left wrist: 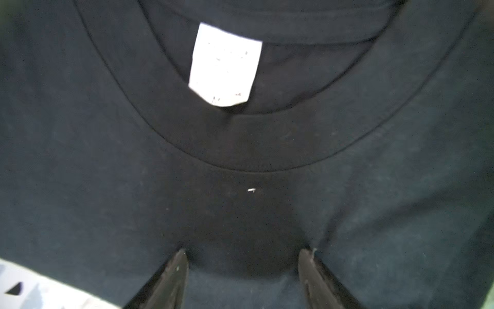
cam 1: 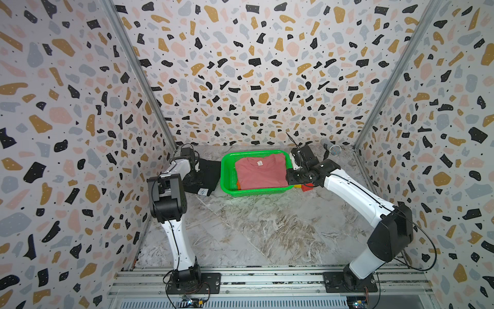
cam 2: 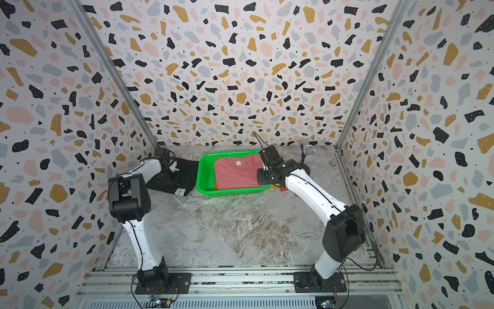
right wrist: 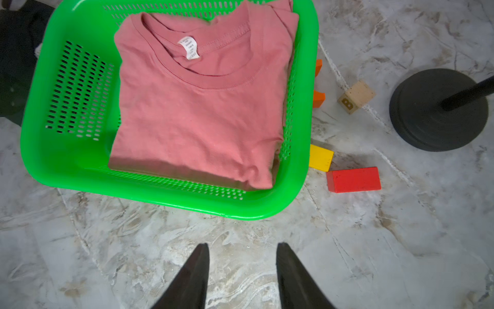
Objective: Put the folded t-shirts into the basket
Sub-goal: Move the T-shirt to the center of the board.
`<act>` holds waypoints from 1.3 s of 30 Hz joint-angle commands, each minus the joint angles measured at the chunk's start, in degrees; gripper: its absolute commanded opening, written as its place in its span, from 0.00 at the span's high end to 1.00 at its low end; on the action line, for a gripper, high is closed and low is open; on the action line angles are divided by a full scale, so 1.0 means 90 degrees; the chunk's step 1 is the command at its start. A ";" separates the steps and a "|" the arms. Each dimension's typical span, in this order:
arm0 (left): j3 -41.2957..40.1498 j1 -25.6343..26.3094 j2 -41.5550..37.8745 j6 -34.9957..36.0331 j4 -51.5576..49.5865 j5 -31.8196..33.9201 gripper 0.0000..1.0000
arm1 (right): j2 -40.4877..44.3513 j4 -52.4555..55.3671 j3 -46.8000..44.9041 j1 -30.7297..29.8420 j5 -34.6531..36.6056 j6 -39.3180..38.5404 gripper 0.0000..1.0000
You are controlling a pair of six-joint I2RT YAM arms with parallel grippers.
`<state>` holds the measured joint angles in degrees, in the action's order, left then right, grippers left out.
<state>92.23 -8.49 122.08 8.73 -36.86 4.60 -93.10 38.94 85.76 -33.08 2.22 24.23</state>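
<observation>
Speckled terrazzo walls (cam 1: 240,67) box in your marble-look bench (cam 1: 267,227). The green basket (cam 1: 226,176) sits at its 12 o'clock, hard by the back wall.

Two shirts are already in. The pink t-shirt (cam 1: 260,174) lies flat on top, collar toward 12 o'clock, and a sliver of the orange t-shirt (cam 1: 238,184) peeks out beneath it at the 7 o'clock corner.

The black t-shirt (cam 1: 207,171) is the one left. It lies on the bench at the basket's 9 o'clock, touching or just beside its wall.

Your left pincer (left wrist: 244,252) is down on that shirt with its jaws apart. The tips press into the cloth just below the collar and white neck label (left wrist: 224,64), and nothing is pinched yet. That spot probably has several folded layers, so closing there should lift the stack as one piece rather than peel off the top sheet.

Your right pincer (right wrist: 242,246) hangs empty and spread above the basket's 5 o'clock corner. There it is clear of the red block (right wrist: 354,179) and yellow block (right wrist: 320,157). It looks placed to steady the basket if the black shirt drags against the wall.
</observation>
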 commanded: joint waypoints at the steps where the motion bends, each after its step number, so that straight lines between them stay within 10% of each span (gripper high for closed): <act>1: -0.0373 -0.0034 -0.0042 0.0421 -0.0104 0.0079 0.34 | 0.0121 -0.0201 -0.0017 -0.0035 -0.0330 0.0014 0.54; 11: -0.1852 -0.0063 -0.1202 0.0747 -0.1236 -0.1428 0.37 | 0.0009 -0.0255 0.0112 -0.0115 -0.0874 -0.0163 0.56; 24: -0.3652 -0.0080 -0.3268 0.1562 -0.2551 -0.1210 0.37 | 0.0444 -0.0773 -0.0697 -0.0485 -0.1551 -0.0848 0.56; 35: -0.1432 -0.1542 -0.4121 0.2067 -0.3707 -0.1850 0.19 | 0.0248 -0.4718 -0.2182 -0.1866 -0.2185 -0.3178 0.48; 39: -0.1335 -0.1728 -0.3860 0.1903 -0.3070 -0.1639 0.17 | -0.0767 -0.5960 -0.1743 -0.2434 -0.2624 -0.4176 0.29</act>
<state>80.62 -23.73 85.19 25.93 -65.43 -10.46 -95.57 -0.99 66.92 -52.66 -17.63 -4.51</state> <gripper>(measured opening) 0.826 0.695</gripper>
